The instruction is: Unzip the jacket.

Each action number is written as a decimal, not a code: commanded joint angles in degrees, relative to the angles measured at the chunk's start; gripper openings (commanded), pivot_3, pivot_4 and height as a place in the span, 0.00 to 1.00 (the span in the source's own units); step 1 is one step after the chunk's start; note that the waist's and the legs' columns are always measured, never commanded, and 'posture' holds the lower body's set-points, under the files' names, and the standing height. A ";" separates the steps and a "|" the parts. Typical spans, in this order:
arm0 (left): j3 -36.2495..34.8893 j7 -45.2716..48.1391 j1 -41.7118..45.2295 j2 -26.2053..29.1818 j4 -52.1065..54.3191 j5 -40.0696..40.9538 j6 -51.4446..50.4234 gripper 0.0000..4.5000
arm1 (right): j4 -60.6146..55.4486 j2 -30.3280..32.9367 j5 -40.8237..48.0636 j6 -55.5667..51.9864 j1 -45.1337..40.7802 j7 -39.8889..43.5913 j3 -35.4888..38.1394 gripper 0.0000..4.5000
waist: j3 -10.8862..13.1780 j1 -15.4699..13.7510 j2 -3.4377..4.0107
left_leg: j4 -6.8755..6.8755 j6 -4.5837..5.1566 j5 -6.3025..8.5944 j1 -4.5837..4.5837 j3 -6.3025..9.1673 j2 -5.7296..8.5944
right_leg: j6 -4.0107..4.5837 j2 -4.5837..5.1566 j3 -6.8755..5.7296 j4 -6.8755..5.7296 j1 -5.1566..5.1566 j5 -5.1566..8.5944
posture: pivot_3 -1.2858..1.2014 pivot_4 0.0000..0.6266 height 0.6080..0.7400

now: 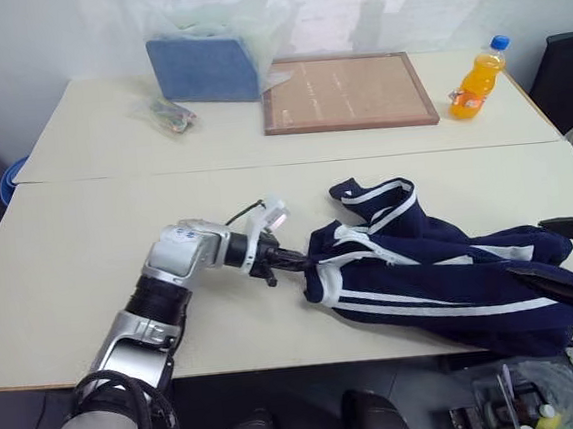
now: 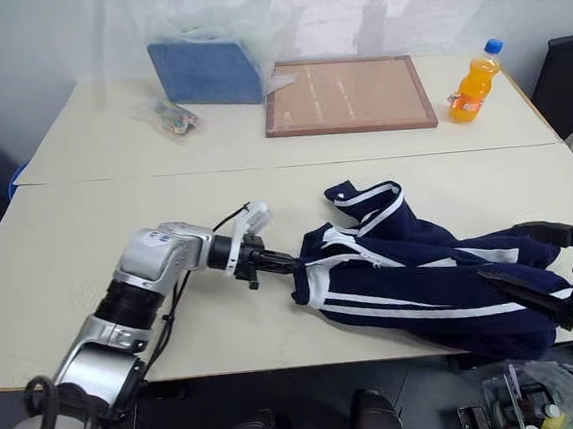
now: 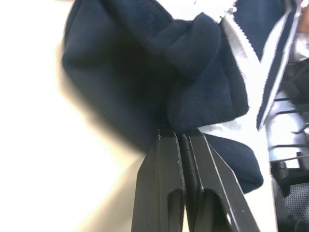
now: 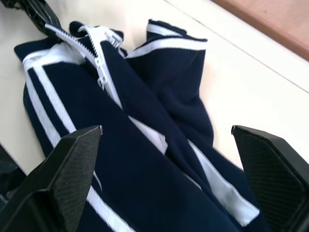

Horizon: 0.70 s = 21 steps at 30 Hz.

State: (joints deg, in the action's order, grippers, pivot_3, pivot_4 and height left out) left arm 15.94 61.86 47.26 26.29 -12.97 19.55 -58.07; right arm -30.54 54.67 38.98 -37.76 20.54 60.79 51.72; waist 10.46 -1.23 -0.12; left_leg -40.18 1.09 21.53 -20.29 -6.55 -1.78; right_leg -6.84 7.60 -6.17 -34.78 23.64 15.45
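The navy jacket point(image 1: 442, 271) with white stripes lies crumpled on the near table's right half, reaching the front edge. Its white zipper point(image 4: 99, 55) runs from the bunched left end. My left gripper point(image 1: 301, 261) points right and is shut on that left end. In the left wrist view its fingers point(image 3: 161, 159) pinch a fold of navy fabric point(image 3: 203, 87) next to a white strip. My right gripper point(image 2: 501, 251) hovers open over the jacket's right part, its fingers point(image 4: 72, 164) spread wide with the fabric below them and nothing held.
On the far table stand a blue box-shaped bag point(image 1: 204, 69), a cork board point(image 1: 346, 91), an orange drink bottle point(image 1: 476, 82) and a small packet point(image 1: 169, 114). A seam point(image 1: 162, 173) divides the two tables. Bare tabletop point(image 1: 82, 283) lies left of the jacket.
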 commanded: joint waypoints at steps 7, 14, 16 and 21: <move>-7.39 2.95 -5.91 14.79 4.33 3.49 -0.40 0.01 | 0.81 3.12 -8.99 9.04 9.38 12.04 0.17 1.00 | 0.00 -0.12 -0.01 | 0.02 0.00 0.00 0.02 -0.03 -0.01 | 0.01 0.00 0.03 0.02 0.00 0.01 | 0.52 0.24 1.00; -9.61 2.26 -6.73 15.77 6.16 5.55 -1.44 0.01 | 1.24 2.98 -18.70 19.54 10.64 11.97 -8.63 1.00 | -0.01 -0.15 -0.07 | 0.01 0.00 0.01 0.02 -0.07 0.02 | 0.01 0.01 0.02 0.01 -0.02 0.01 | 0.52 0.24 1.00; -9.68 2.57 -7.21 15.82 7.37 6.46 -1.54 0.01 | 2.03 3.33 -22.44 23.38 10.62 11.43 -12.28 1.00 | -0.01 -0.14 -0.07 | 0.02 0.00 0.01 0.02 -0.11 0.02 | 0.01 0.01 0.02 0.01 0.00 0.01 | 0.52 0.24 1.00; -9.16 2.07 -7.46 15.09 8.83 7.37 -1.67 0.00 | 8.00 3.58 -31.71 32.30 9.23 8.36 -20.37 0.96 | -0.02 -0.10 -0.08 | -0.01 -0.01 0.00 0.04 -0.30 0.01 | 0.00 0.00 0.02 0.01 -0.03 0.01 | 0.52 0.24 1.00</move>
State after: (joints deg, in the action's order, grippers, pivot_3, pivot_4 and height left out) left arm 7.74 63.88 39.74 41.28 -6.10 25.69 -59.87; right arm -24.17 57.67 9.79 -8.23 30.39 70.54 32.42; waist 10.44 -1.33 -0.21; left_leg -40.19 1.08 21.53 -20.25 -6.86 -1.76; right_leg -6.84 7.61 -6.15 -34.78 23.61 15.46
